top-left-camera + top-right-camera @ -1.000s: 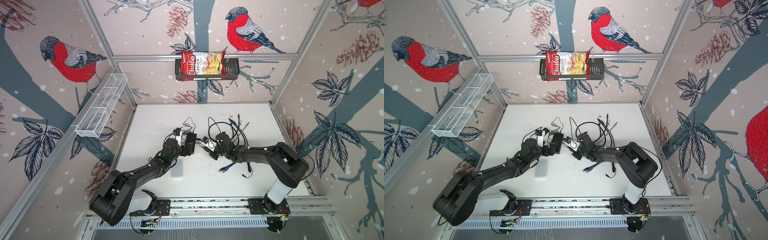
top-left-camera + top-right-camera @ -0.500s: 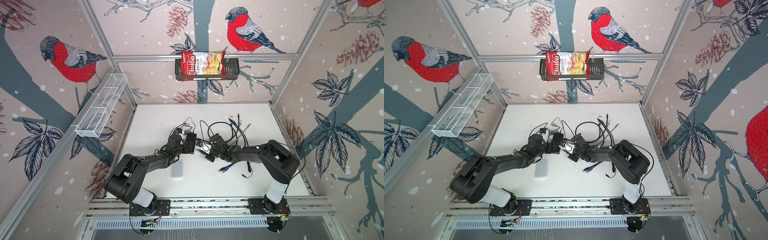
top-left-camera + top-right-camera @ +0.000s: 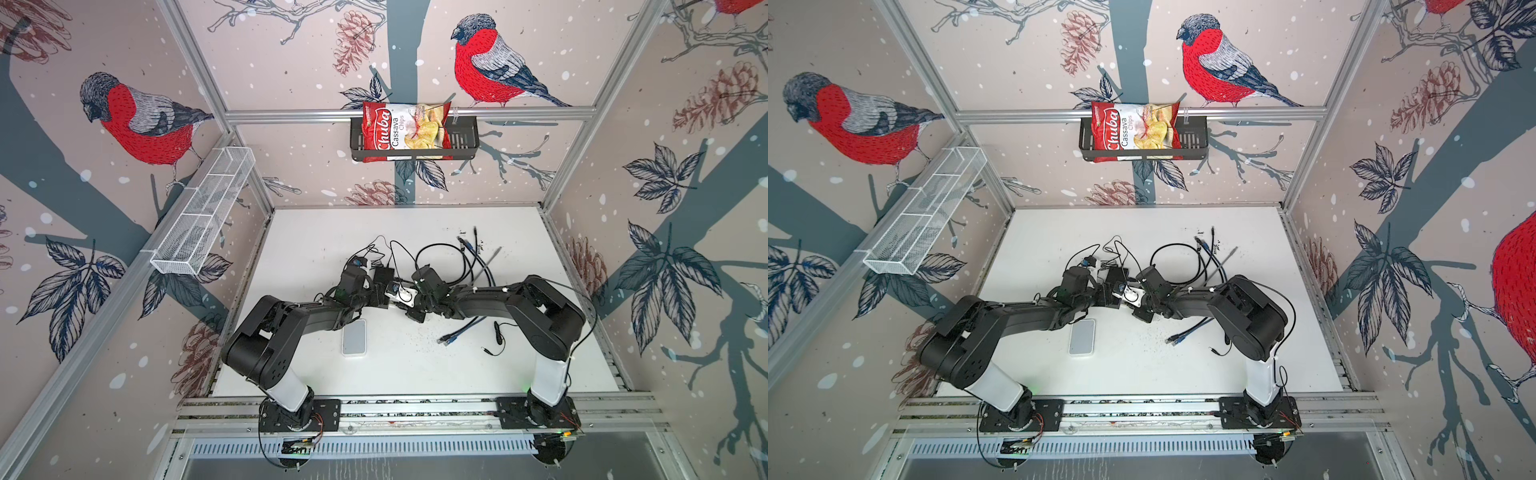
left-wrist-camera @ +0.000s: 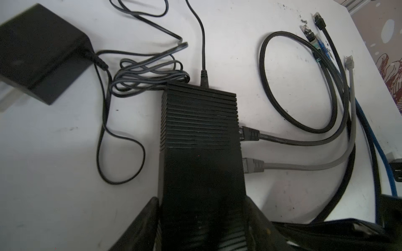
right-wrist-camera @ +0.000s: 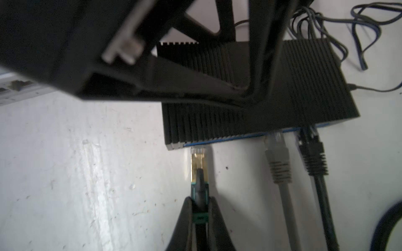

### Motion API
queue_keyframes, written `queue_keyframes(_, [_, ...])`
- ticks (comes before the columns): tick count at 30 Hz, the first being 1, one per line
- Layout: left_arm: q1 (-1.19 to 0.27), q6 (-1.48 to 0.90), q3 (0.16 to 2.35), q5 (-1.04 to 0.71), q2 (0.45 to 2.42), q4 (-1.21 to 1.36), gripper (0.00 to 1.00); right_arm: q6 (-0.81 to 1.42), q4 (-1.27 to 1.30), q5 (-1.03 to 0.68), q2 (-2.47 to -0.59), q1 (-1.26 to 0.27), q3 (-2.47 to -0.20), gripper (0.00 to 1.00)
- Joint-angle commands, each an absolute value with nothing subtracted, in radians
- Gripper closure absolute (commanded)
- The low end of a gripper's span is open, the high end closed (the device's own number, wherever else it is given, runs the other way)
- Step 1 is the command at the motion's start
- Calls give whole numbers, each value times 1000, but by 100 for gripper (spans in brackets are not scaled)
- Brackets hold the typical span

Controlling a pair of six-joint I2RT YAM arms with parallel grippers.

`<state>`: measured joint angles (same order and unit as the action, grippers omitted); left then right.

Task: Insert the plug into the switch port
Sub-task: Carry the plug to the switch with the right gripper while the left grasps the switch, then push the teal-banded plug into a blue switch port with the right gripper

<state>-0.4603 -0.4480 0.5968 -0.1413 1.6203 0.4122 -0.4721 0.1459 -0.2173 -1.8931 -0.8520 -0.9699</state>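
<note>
Right hand (image 5: 199,204): pressed together on the plug (image 5: 198,165), pinching its green boot.
Plug: we see its clear tip at the port face of the switch (image 5: 206,123), straight ahead of the fingers, low over the worktop (image 5: 87,173).
Left hand (image 4: 202,208): straddles the switch, fingers against both its sides.
Neighbours: grey cable (image 5: 278,160) and black cable (image 5: 315,160) sit in ports beside it.

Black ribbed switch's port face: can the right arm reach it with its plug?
Probably yes. The right pincer holds the gold-tipped plug, tip at the front of the black ribbed switch, clear of the grey plug; the left pincer straddles the switch, off that face.
</note>
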Motion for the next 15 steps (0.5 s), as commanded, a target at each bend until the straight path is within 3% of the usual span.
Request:
queue_keyframes(1, [-459, -467, 597, -193, 1638, 450, 42, -460, 145, -239, -1898, -854, -976, 96])
queue_keyframes(15, [-459, -563, 549, -161, 1630, 515, 47, -403, 187, -299, -1879, -854, -967, 98])
